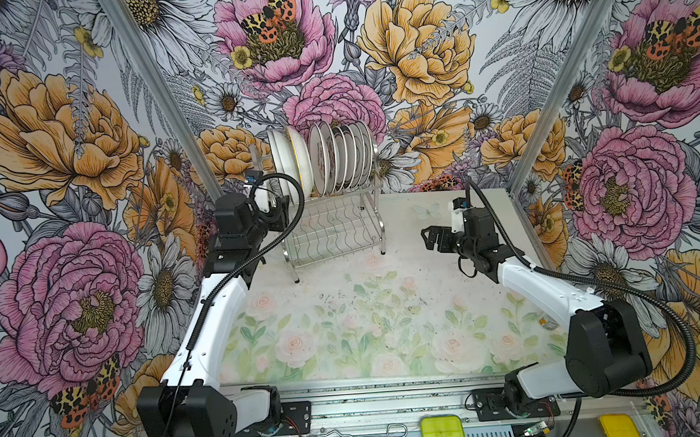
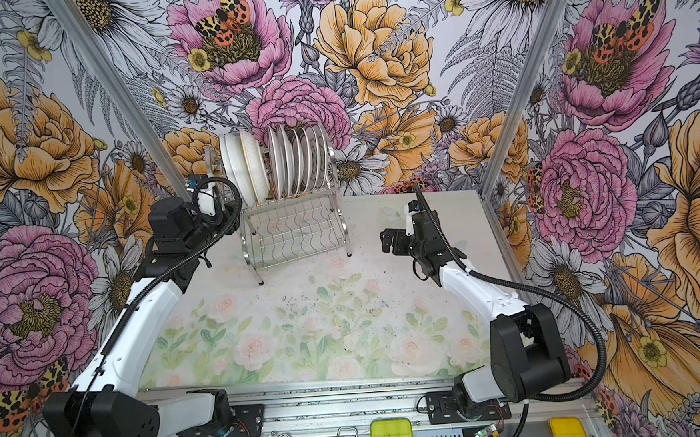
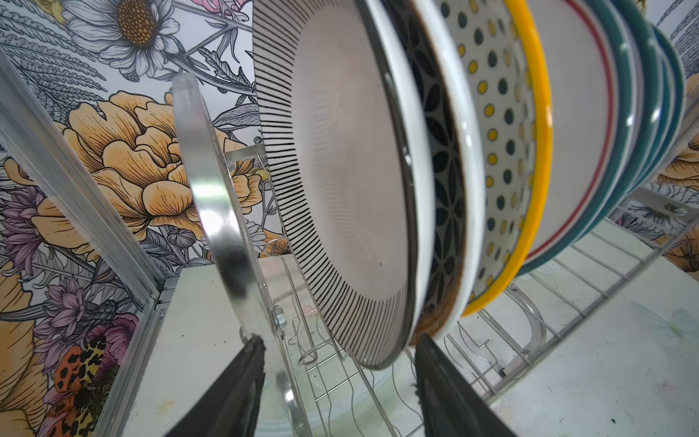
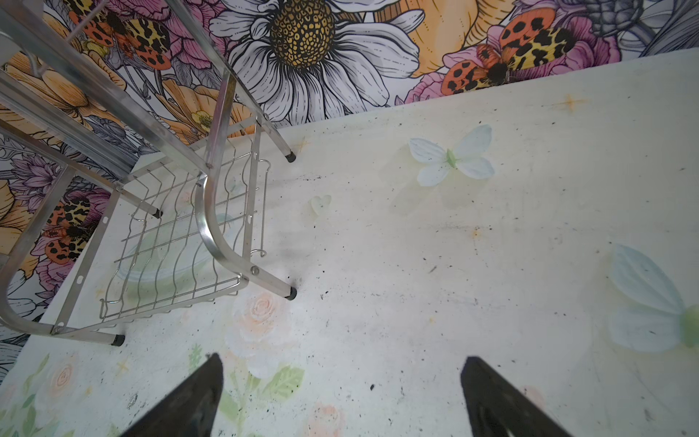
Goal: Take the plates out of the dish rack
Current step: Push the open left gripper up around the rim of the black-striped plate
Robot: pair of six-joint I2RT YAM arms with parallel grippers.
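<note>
Several plates point(image 1: 328, 158) stand on edge in the top tier of the dish rack point(image 1: 332, 229) at the back of the table, seen in both top views. My left gripper point(image 1: 279, 207) is at the rack's left end. In the left wrist view the left gripper point(image 3: 336, 344) is open, and the lower edge of the black-striped plate point(image 3: 340, 170) hangs between its fingers without touching either. The rack's arched side frame point(image 3: 212, 212) passes close to one finger. Behind it stand a dotted plate with a yellow edge point(image 3: 503, 151) and teal-rimmed plates point(image 3: 624, 132). My right gripper point(image 1: 428, 237) hovers open and empty to the right of the rack point(image 4: 212, 212).
The rack's lower tier point(image 2: 295, 231) is bare wire. Flowered walls and aluminium posts point(image 1: 157, 94) close in the table point(image 1: 366, 310) at the back and sides. A green box point(image 1: 442, 432), a yellow box point(image 1: 619, 428) and a wire tool point(image 1: 361, 435) lie on the front rail.
</note>
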